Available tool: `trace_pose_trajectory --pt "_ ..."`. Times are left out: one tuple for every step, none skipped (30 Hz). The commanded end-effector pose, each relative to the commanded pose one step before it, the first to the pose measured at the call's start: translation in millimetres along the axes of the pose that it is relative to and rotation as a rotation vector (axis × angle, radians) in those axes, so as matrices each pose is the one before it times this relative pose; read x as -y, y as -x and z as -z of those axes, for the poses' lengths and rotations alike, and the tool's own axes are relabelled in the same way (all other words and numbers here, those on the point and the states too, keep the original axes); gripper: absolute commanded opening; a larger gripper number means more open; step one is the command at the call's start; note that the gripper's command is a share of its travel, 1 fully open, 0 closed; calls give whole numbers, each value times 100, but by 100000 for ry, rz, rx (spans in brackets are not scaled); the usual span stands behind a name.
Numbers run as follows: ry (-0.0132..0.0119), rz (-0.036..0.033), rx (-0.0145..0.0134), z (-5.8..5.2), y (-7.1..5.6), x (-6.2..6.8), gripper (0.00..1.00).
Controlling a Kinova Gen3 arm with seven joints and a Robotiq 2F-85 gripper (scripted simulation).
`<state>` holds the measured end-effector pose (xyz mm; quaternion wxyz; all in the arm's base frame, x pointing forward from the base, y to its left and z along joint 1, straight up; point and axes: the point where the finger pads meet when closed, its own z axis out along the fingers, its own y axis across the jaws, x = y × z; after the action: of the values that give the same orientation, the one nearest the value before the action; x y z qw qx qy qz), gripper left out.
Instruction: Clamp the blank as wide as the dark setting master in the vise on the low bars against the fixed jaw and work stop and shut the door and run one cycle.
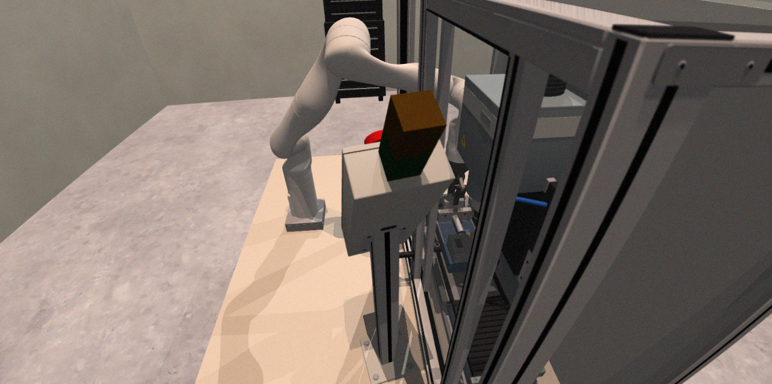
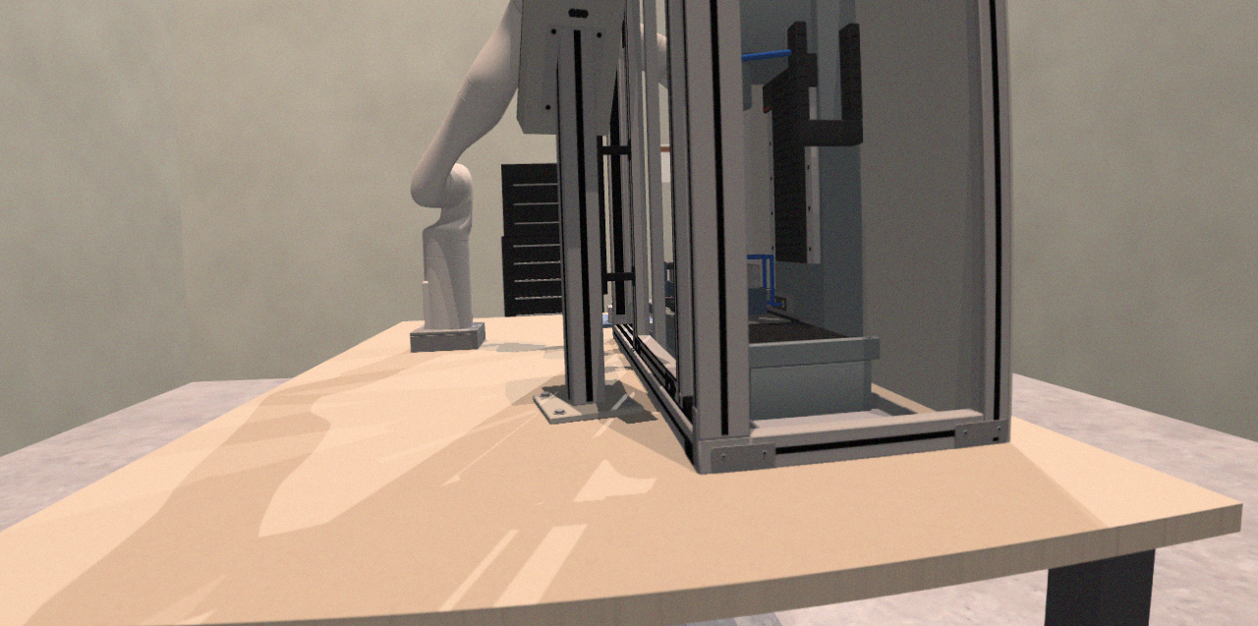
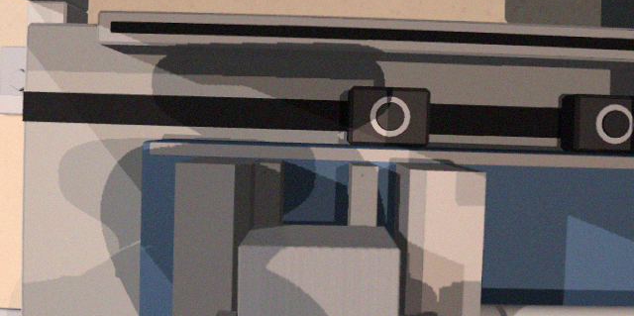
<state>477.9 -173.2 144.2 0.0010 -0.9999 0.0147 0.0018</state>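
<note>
In the wrist view a plain grey metal blank (image 3: 322, 276) lies between the left jaw (image 3: 204, 237) and the right jaw (image 3: 453, 237) of the blue vise (image 3: 525, 207). My gripper (image 3: 319, 312) is shut on the blank; only small parts of its fingertips show at the bottom edge. Two low bars stand upright beyond the blank's end, the left one (image 3: 267, 192) dark, the right one (image 3: 364, 192) lighter. Whether the blank rests on them is hidden. The amber lamp (image 1: 418, 111) looks unlit. The setting master, plate, work stop, black knob and green button are not clearly visible.
The arm (image 1: 350, 49) reaches into the guard (image 1: 572, 25) (image 2: 716, 270) beside the machine head (image 1: 485, 160). The control column (image 1: 384, 295) (image 2: 578, 226) stands outside it. Two black clamps (image 3: 389, 116) (image 3: 615, 123) sit past the vise.
</note>
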Motion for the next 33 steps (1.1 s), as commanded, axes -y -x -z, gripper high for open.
trace_pose_trajectory --pt "5 -360 -330 79 50 20 10" --pt "-39 -179 -85 -2 43 14 10" --pt "-39 -179 -85 -2 43 14 10" --pt "-39 -179 -85 -2 43 14 10" --pt "0 0 0 0 0 0 10" --pt "0 0 0 0 0 0 10" --pt "0 0 0 0 0 0 10" --pt "0 0 0 0 0 0 10" --pt "0 0 0 0 0 0 10" --pt "0 0 0 0 0 0 10" --pt "0 0 0 0 0 0 10" --pt "0 0 0 0 0 0 10" --pt "0 0 0 0 0 0 10" --pt "0 0 0 0 0 0 10" --pt "0 0 0 0 0 0 10" --pt "0 0 0 0 0 0 10" --pt "327 1051 388 12 -36 -61 100" --pt "0 0 0 0 0 0 100" --pt "0 0 0 0 0 0 100" --pt "0 0 0 0 0 0 100" --pt "0 0 0 0 0 0 100" --pt "0 0 0 0 0 0 100" --pt "0 0 0 0 0 0 100" --pt "0 0 0 0 0 0 100" --pt "0 0 0 0 0 0 100" --pt "0 0 0 0 0 0 100" --pt "0 0 0 0 0 0 100" --pt "0 0 0 0 0 0 100" --pt "0 0 0 0 0 0 100" --pt "0 0 0 0 0 0 100" --pt "0 0 0 0 0 0 100" --pt "0 0 0 0 0 0 100" --pt "0 0 0 0 0 0 100"
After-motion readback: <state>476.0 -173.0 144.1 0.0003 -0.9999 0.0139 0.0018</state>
